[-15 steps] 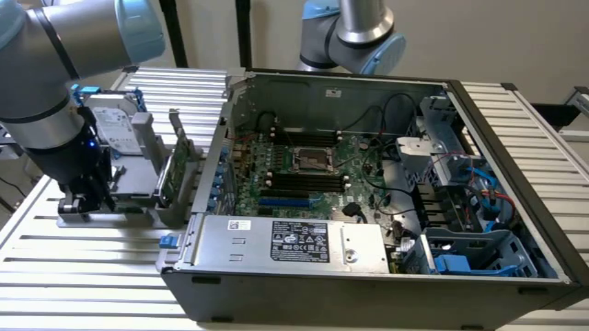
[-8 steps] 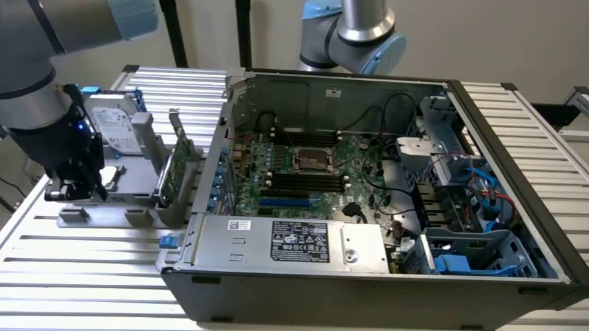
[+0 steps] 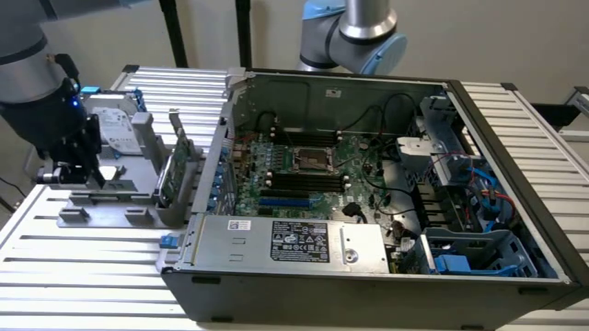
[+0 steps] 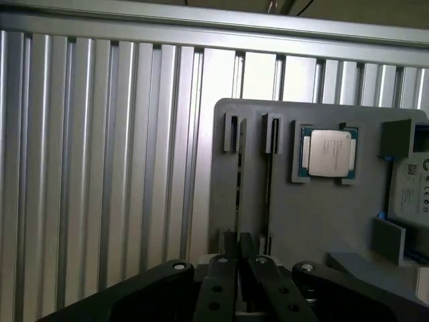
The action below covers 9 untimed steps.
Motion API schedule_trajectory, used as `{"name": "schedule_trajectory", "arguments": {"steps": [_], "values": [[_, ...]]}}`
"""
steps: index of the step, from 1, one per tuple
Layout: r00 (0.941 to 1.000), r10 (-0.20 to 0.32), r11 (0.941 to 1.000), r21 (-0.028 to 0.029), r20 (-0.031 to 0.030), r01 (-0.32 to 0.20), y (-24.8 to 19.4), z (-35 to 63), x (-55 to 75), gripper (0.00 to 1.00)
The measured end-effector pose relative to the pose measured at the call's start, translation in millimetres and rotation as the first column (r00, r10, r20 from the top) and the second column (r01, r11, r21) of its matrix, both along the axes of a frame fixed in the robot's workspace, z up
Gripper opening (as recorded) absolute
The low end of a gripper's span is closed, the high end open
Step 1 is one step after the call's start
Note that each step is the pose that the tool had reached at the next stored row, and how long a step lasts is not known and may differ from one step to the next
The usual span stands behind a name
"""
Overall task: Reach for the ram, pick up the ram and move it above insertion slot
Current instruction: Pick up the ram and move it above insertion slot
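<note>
The robot's arm reaches down at 9 o'clock in the exterior view. Its black pincer hangs low over a grey tray. The tray sits on a table of silver slats, just beside the open computer box, at 9 o'clock from it.

In the wrist view the pincer is narrow. Its two fingers stand close together with a small dark gap between them. The ram looks like a thin dark line seen over the tray. In this view it runs from beside a small clip right up to the gap between the fingers. Whether the fingers touch it cannot be told.

A square silver chip lies flat on the tray near the groove. A silver hard drive stands at the tray's 12 o'clock end. A tall green card stands between the pincer and the computer box.

Inside the box lies a green board with long black slots in the middle. A grey power box sits at 6 o'clock from them.
</note>
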State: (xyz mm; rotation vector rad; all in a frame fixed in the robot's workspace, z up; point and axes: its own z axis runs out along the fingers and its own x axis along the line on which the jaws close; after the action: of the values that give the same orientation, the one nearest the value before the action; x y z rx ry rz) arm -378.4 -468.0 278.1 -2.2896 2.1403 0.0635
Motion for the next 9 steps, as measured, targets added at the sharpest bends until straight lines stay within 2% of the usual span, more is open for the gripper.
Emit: {"name": "schedule_trajectory", "arguments": {"steps": [9], "values": [[1.0,0.001,1.0,0.005,-0.002,-0.001,0.0,41.3,35.6,0.14]]}}
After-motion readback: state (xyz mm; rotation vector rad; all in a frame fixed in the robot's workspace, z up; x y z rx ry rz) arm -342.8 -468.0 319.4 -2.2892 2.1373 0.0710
